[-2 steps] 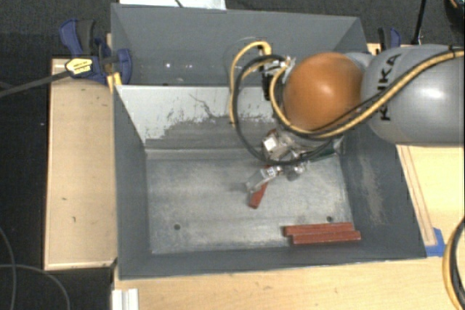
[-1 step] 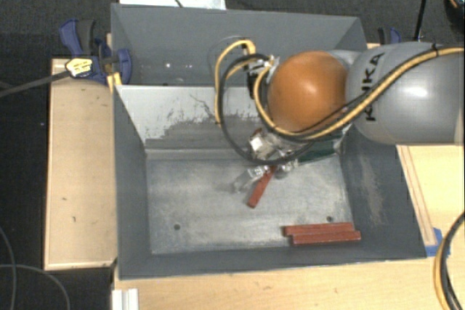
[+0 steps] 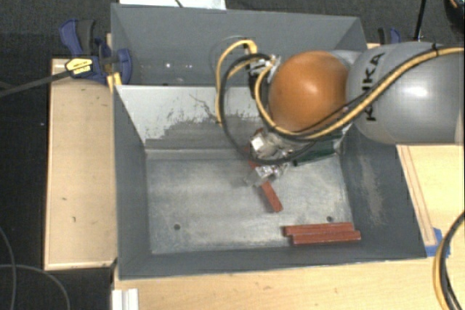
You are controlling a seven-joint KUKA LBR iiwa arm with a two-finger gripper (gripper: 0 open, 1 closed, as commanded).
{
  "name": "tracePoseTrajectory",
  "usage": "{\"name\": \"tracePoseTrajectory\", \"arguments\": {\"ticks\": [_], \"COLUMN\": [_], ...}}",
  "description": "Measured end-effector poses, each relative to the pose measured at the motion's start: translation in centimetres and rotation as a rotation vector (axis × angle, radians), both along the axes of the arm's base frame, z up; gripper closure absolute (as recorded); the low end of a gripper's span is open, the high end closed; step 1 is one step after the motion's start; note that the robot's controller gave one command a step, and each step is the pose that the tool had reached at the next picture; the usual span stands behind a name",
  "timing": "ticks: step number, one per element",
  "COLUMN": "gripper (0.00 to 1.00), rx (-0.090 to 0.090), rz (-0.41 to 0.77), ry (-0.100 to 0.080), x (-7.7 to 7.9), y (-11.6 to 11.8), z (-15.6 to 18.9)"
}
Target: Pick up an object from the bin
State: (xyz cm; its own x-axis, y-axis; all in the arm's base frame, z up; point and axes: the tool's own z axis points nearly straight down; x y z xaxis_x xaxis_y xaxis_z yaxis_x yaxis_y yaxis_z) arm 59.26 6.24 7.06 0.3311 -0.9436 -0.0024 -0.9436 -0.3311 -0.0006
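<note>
so, grey metal bin (image 3: 182,221) seen from above, its floor scuffed and mostly bare. kuka arm (image 3: 414,94) comes in from the right over the right wall, with a round orange cover (image 3: 309,89) on the wrist and yellow and black cables (image 3: 236,54) looping off its left side. the tool (image 3: 270,170) hangs below the cover, low over the middle of the bin floor, toward the back. it is a small cluster of metal parts from this angle, and i cannot tell whether the tool is wide or narrow, or whether it grips anything. the task thing here is a small red-brown block (image 3: 272,198), short and rectangular, lying flat on the floor at a diagonal, upper end to the left, lower end to the right. its upper end sits right at the tool tip; touching or just apart, cannot tell. a long red-brown bar (image 3: 322,233) lies flat along the front edge of the floor, right of centre, near the block but apart from it; it looks like two thin sticks side by side, slightly offset. a dark green bit (image 3: 320,152) shows under the cover's right side; robot part or bin thing, cannot tell.
</note>
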Motion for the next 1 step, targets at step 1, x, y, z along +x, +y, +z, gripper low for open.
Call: {"name": "tracePoseTrajectory", "arguments": {"ticks": [1], "gripper": [1.0], "rx": [0.0], "rz": [-0.005], "ry": [-0.008], "x": [0.17], "y": [0.07], "z": [11.69]}}
